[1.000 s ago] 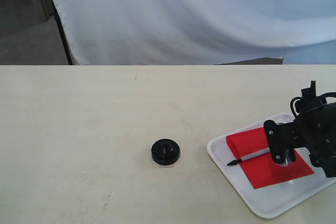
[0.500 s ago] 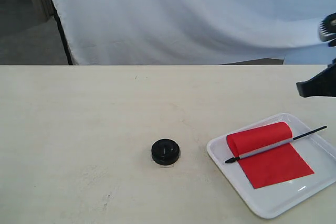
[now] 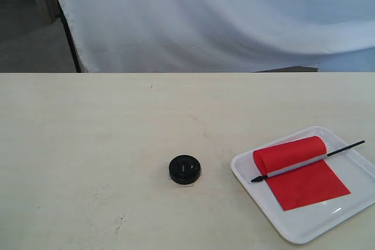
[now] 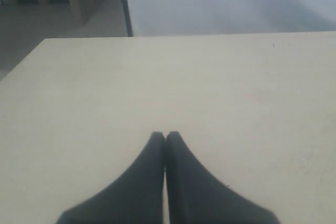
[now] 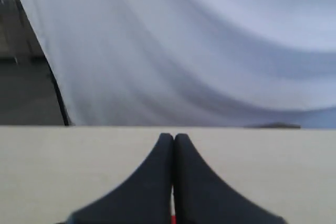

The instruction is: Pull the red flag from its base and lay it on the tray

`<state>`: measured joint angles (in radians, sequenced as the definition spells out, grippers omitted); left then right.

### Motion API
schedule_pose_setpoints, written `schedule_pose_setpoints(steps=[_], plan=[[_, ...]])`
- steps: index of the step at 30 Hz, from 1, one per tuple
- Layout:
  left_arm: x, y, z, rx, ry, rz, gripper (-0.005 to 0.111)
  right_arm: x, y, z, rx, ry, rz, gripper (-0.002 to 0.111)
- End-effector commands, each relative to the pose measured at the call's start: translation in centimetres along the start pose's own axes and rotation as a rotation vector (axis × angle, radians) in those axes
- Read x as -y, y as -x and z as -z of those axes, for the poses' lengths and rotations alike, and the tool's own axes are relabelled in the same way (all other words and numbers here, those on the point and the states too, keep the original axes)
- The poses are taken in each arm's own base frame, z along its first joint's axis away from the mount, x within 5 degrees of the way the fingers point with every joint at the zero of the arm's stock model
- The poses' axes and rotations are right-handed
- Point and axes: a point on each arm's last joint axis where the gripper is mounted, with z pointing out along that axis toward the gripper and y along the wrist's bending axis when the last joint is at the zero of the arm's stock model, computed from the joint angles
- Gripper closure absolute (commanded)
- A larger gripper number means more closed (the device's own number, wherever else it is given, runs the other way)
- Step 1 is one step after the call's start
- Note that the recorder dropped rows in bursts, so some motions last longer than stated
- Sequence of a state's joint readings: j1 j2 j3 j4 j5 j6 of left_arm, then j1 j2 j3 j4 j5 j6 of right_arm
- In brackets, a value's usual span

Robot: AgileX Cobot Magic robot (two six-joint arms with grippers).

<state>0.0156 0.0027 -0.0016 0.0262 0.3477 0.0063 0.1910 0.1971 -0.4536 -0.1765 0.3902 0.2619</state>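
Observation:
The red flag [image 3: 300, 171] lies flat in the white tray [image 3: 252, 188] at the front right of the table, its thin stick crossing the folded cloth and its black end sticking over the far rim. The black round base [image 3: 185, 169] sits alone near the table's middle, its hole bare. Neither arm shows in the exterior view. My left gripper [image 4: 165, 136] is shut with nothing in it, over bare tabletop. My right gripper [image 5: 174, 137] is shut too, fingertips together; a sliver of red shows through the slit low between the fingers [image 5: 152, 182].
A white cloth backdrop [image 3: 205, 16] hangs behind the table's far edge. A dark pole [image 3: 69, 33] and grey floor lie at the back left. The pale tabletop [image 3: 88, 144] stretches left of the base.
My right arm lifted off the flag in the tray, rose toward the upper right and has left the exterior view. The flag stays lying in the tray.

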Motion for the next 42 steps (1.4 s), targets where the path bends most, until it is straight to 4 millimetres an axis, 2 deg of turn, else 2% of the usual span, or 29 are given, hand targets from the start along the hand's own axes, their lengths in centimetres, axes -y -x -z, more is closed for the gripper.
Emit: schedule_pose_setpoints(steps=[1, 9, 13, 20, 32, 37, 42], plan=[[0.0, 0.0, 0.0, 0.006, -0.002, 0.001, 0.107, 0.1, -1.3, 2.6, 0.217, 0.037, -0.019, 0.109], [0.0, 0.0, 0.0, 0.006, -0.002, 0.001, 0.107, -0.2, -1.8, 2.2, 0.241, 0.087, -0.158, 0.109], [0.0, 0.0, 0.0, 0.006, -0.002, 0.001, 0.107, -0.1, -3.2, 1.5, 0.222, 0.085, -0.148, 0.109], [0.0, 0.0, 0.0, 0.006, -0.002, 0.001, 0.107, 0.3, -9.9, -0.9, 0.163, 0.085, -0.117, 0.109], [0.0, 0.0, 0.0, 0.006, -0.002, 0.001, 0.107, 0.6, -11.5, -1.1, 0.004, 0.044, -0.044, 0.109], [0.0, 0.0, 0.0, 0.006, -0.002, 0.001, 0.107, 0.9, -12.0, -1.1, -0.054, 0.019, 0.08, 0.109], [0.0, 0.0, 0.0, 0.006, -0.002, 0.001, 0.107, 1.0, -12.4, -1.0, -0.096, 0.009, 0.079, 0.109]])
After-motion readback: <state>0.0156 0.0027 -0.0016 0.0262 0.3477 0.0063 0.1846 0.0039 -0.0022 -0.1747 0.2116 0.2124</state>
